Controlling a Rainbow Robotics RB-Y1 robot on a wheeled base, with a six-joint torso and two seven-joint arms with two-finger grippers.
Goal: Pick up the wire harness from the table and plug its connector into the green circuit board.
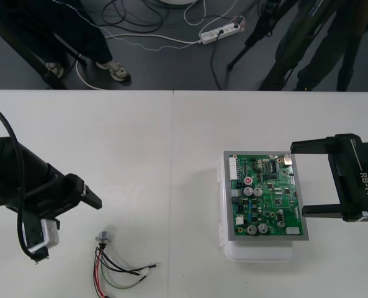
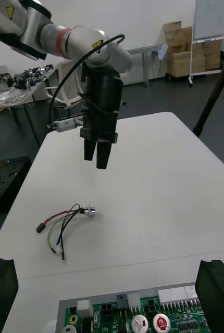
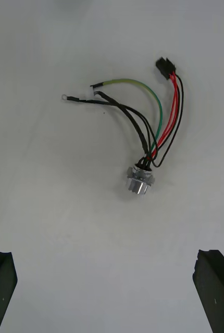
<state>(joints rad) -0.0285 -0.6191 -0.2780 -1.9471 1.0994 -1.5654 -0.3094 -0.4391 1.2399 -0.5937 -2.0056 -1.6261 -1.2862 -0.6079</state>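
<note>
Toward seven o'clock on the table (image 1: 171, 143), the wire harness (image 1: 116, 271) is lying loose, its round socket (image 1: 102, 238) pointing to twelve o'clock and its black plug (image 3: 165, 67) at the wires' other end. Left gripper (image 1: 92, 198), at the harness's eleven o'clock, is hovering with fingers spread wide, holding nothing. Green circuit board (image 1: 265, 194) on white base (image 1: 258, 253) is sitting at three o'clock. Right gripper (image 1: 309, 179) is gaping wide, empty, its fingers overlapping the board's three o'clock edge.

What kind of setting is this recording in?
Likely a robotics lab bench: a plain light table with a green circuit board, a loose wire harness, and a power strip on the floor beyond.
</note>
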